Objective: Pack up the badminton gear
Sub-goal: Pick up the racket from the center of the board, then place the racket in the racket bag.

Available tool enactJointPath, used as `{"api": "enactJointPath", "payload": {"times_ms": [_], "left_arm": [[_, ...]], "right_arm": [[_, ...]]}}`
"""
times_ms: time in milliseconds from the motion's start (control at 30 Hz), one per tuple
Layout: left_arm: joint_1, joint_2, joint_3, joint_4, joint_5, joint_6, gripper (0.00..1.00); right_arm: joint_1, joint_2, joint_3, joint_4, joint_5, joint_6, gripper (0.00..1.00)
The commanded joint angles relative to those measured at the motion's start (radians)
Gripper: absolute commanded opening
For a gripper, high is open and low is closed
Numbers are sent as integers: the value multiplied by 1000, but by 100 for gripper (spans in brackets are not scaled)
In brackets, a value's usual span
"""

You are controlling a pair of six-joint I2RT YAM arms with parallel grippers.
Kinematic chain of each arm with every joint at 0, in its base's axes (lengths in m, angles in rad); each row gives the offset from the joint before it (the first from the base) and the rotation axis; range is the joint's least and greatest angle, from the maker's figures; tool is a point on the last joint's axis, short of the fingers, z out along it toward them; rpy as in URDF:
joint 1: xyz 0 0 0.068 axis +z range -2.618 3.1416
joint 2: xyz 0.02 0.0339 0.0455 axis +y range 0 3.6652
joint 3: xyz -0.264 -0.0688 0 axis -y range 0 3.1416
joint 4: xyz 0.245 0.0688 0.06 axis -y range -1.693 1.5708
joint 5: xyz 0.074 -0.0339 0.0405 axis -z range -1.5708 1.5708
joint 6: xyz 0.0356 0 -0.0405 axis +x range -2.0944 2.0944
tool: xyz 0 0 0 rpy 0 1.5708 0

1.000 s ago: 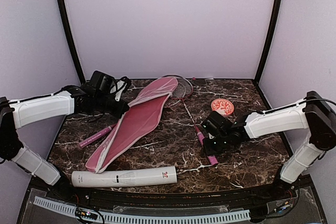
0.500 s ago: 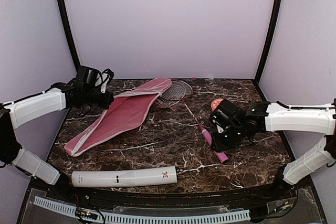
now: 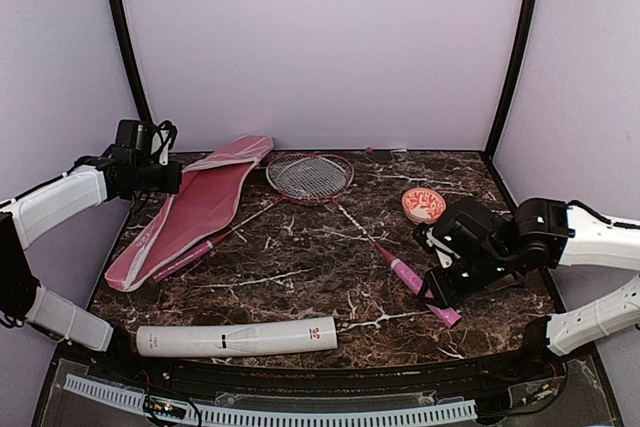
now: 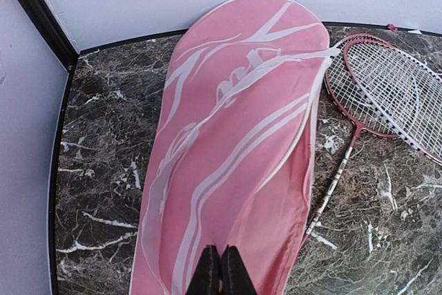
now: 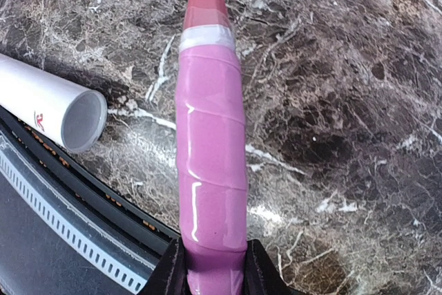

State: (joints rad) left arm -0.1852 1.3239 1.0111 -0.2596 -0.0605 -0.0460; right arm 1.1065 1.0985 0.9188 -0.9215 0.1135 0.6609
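1. Your left gripper (image 3: pixel 170 177) sits at the far left of the surface (image 3: pixel 320 292), over the wide end of the pink bag (image 3: pixel 195 209).
2. In the left wrist view its jaws are clenched tip to tip, and the left gripper (image 4: pixel 221 271) looks pinched onto the fabric of the pink bag (image 4: pixel 235 150) at the near edge of that view.
3. The bag is partly lifted on the left side of the surface. Its wide end points to the far wall and its narrow end comes toward the near left.
4. Your right gripper (image 3: pixel 440 295) is over the right side. Its jaws are grasping the pink handle of a racket (image 3: pixel 405 272).
5. The right wrist view confirms it. The right gripper (image 5: pixel 210 267) clamps the handle of the racket (image 5: pixel 210 143) from both sides, and the handle is held well above the marble.
6. That racket's thin shaft runs up and left to the racket heads (image 3: pixel 308 175) at far centre, just right of the bag's wide end.
7. A second racket (image 3: pixel 187 259) shows its pink handle against the bag's right edge. Its shaft (image 4: pixel 338 177) runs beside the bag up to the racket heads (image 4: pixel 390 91). You cannot cleanly separate the two frames there.
8. The white tube (image 3: pixel 237 337) lies on its side along the near edge, logo end to the right. Its open mouth (image 5: pixel 81 121) is near the held handle but apart from it.
9. A round red-and-white disc (image 3: pixel 423 204) sits on the surface beyond the right gripper.
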Motion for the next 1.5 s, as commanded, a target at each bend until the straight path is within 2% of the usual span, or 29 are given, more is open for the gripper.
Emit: {"api": "enactJointPath", "payload": {"times_ms": [0,267,767,1133,1367,1467], "left_arm": [[35,10,11,5,-39,-39,0],[86,22,-3,46,90,-74,0],[83,31,-22,97,339,-75,0],[-48,51,-27,104,343,-89,0],[-176,25,-24,93,283,-96,0],[-205,-6,-30,113,291,-153,0]], "right_arm": [[19,-62,-27,-31,45,41,0],[87,-107,-31,55,-22,-19,0],[145,164,126,209,-24,-69,0],[180,265,184,248,-19,-22,0],[179,355,261,266,25,88,0],[179,387,278,279,16,140,0]]}}
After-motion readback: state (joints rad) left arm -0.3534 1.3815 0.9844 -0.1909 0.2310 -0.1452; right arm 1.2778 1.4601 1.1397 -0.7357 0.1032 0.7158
